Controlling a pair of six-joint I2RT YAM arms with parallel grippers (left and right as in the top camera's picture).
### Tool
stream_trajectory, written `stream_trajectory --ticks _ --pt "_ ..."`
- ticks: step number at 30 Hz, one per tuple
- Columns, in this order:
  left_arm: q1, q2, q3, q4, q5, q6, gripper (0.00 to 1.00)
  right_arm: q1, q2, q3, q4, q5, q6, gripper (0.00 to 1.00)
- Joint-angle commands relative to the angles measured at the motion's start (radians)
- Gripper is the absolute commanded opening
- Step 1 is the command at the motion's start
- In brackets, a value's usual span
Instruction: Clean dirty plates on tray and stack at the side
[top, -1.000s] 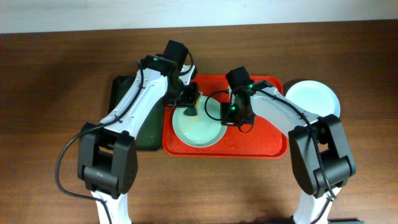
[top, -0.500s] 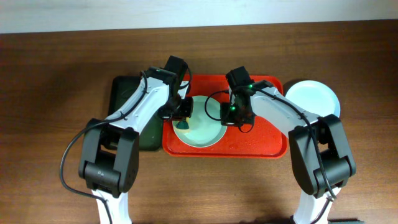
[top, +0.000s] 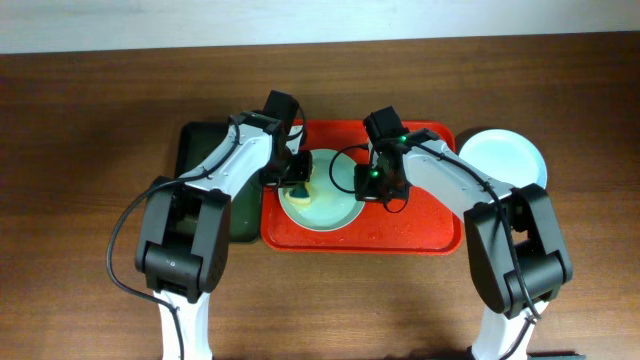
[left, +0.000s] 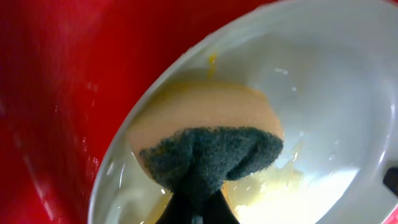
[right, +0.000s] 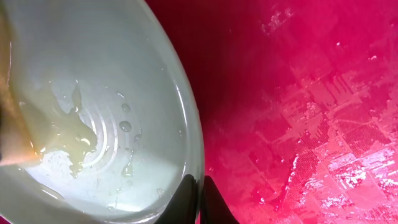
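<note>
Left gripper (top: 296, 178): my fingers are clamped narrow on the sponge (left: 208, 140), pinching its dark pad from behind so the soft face meets the dish.
Right gripper (top: 372, 184): nipped onto the right rim of the pale plate (top: 325, 205), one finger over and one under, as my right wrist view shows at its lower edge.
Why I hold it so: I judge the plate would skate across the slick tray under the scrubbing if the other arm did not pin it.
Where the plate is: inside the red tray (top: 410, 225), left of centre in the overhead view, with the sponge pressed on its upper left part.
Stacking spot: a side plate (top: 508, 155) lies on the wooden table (top: 90, 200) just off the tray's upper right corner; I cannot tell whether more lie under it.
Sponge make: a coarse, fibrous dark green scouring layer on a smooth orange-yellow foam body, bulging round where I squeeze it.
Plate make: glossy, shallow and round, with a thin raised lip; it looks hard and slippery when wet.
Residue (left: 273, 186): thin yellowish film and droplets across the plate's well, so I judge the cleaning is unfinished.
Tray surface: shiny plastic with a fine pebbled grain and beads of water, seen on the right of my right wrist view.
Beside the tray: a dark green tray (top: 198, 150) touching its left end, mostly under my left arm.
</note>
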Motion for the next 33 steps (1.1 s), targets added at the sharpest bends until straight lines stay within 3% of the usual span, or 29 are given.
stream_trajectory --ticks 1,12,18,22,26,29,33 --pt "-0.002 0.045 -0.004 0.058 0.039 -0.013 0.00 0.011 0.003 0.005 0.004 -0.040 -0.063 0.04" --pt "-0.017 0.058 -0.004 0.112 0.077 -0.013 0.00 0.011 0.003 0.005 0.006 -0.048 -0.078 0.04" --pt "-0.019 0.066 0.012 0.172 0.320 0.029 0.00 0.011 0.003 0.005 0.006 -0.048 -0.078 0.04" --pt "0.001 0.014 0.112 0.089 0.345 0.060 0.00 0.011 0.003 0.005 0.006 -0.047 -0.078 0.04" --pt "0.033 -0.100 0.147 0.011 0.196 0.064 0.00 0.011 0.003 0.005 0.003 -0.044 -0.078 0.04" --pt "0.073 -0.185 0.147 -0.087 -0.055 0.067 0.00 0.011 0.003 0.005 0.005 -0.044 -0.078 0.04" --pt "0.135 -0.219 0.147 -0.239 -0.283 0.067 0.00 0.011 0.003 0.005 0.006 -0.041 -0.077 0.04"
